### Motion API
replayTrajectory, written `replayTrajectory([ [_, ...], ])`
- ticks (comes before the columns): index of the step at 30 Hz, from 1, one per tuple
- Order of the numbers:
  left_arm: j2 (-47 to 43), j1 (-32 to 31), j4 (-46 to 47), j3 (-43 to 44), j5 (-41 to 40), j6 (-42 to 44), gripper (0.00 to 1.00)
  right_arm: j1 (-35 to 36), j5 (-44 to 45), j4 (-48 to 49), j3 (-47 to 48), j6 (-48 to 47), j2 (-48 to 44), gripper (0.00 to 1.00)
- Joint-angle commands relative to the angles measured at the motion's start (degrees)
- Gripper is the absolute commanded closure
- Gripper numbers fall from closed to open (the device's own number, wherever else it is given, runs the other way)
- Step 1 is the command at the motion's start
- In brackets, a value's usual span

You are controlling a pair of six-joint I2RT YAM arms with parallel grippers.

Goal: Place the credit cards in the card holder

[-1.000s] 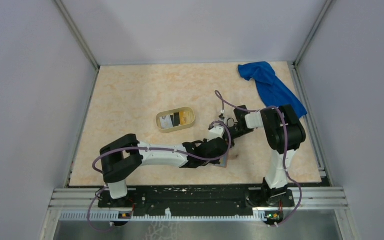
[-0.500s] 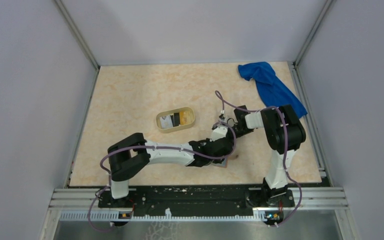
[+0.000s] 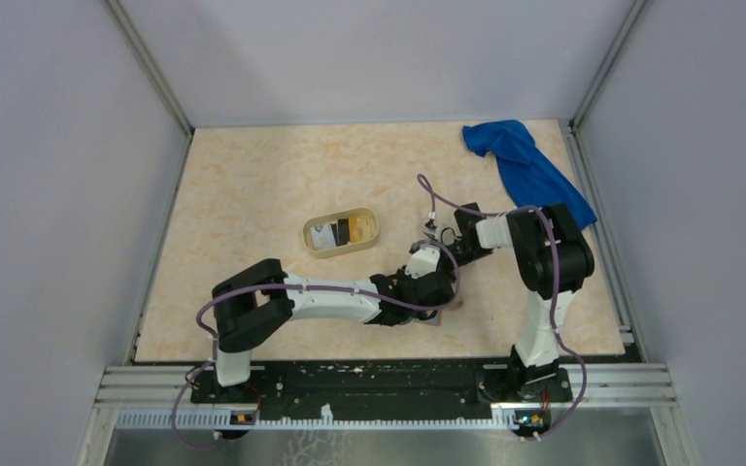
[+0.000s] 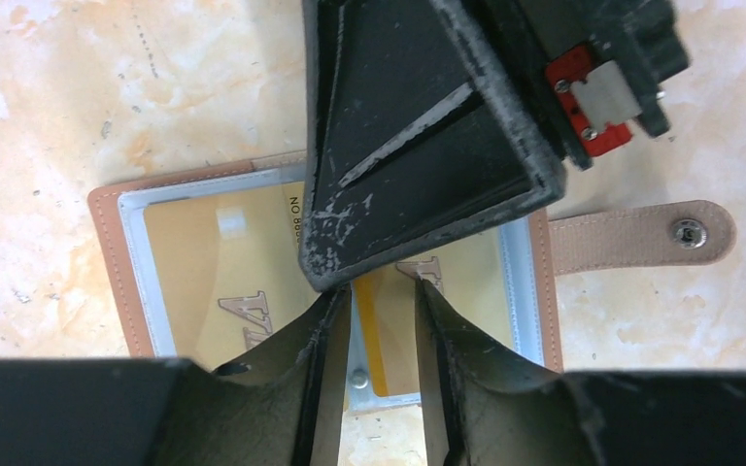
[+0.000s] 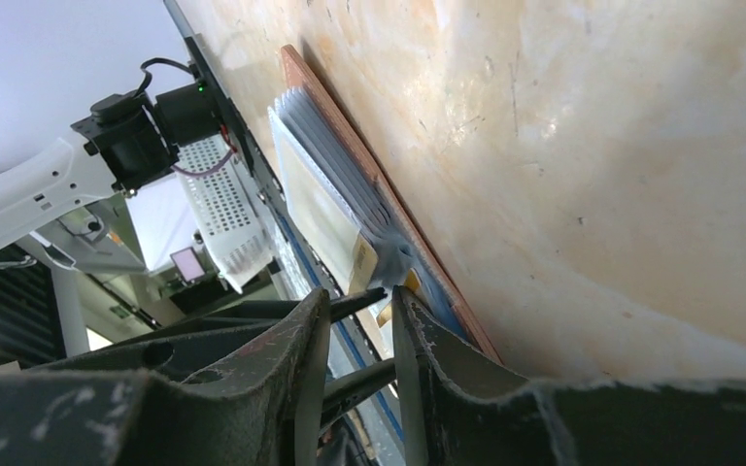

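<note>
The card holder [image 4: 107,252] lies open and flat on the table, tan-edged with grey-blue slots; its snap strap [image 4: 641,238] points right. A yellow credit card [image 4: 194,262] sits in its left slot, and an orange-edged one [image 4: 377,335] lies in the slot under my left gripper [image 4: 379,291], whose jaws stand slightly apart with nothing between them. My right gripper [image 5: 359,296] comes in from the far side, open, one fingertip [image 4: 325,272] resting on the holder's slots [image 5: 316,194]. In the top view both grippers [image 3: 435,289] cover most of the holder [image 3: 430,317]. More credit cards [image 3: 340,231] lie in the tray.
A pale yellow oval tray [image 3: 307,233] stands left of the grippers near mid-table. A blue cloth [image 3: 525,170] lies crumpled at the back right corner. Grey walls close in the left, back and right sides.
My left gripper has turned a little over the card holder, and its jaws have parted from nearly shut. The right arm has hardly moved.
</note>
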Motion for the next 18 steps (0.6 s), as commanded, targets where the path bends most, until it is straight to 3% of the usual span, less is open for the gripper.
replayTrajectory([
  [1,0.0,0.1,-6.0,1.0,-5.5,-2.7,0.61,-1.3,6.5,0.2,1.3,-3.7,-1.7,0.69],
  [7,-2.8,0.0,-4.8,-0.1,-5.5,-1.9,0.6,-4.1,7.7,-1.9,2.4,-6.1,-6.1,0.69],
  [11,-10.0,-1.0,4.4,-6.2,-1.6,3.5,0.54,-5.4,10.1,-6.6,5.8,-12.1,-11.6,0.7],
  [14,-18.0,-1.1,14.4,-14.2,2.4,7.9,0.49,-5.6,12.8,-7.4,6.6,-18.9,-21.4,0.71],
  [18,-28.8,-1.1,23.8,-25.4,1.6,11.8,0.33,-5.6,14.4,1.5,1.2,-28.4,-38.7,0.7],
])
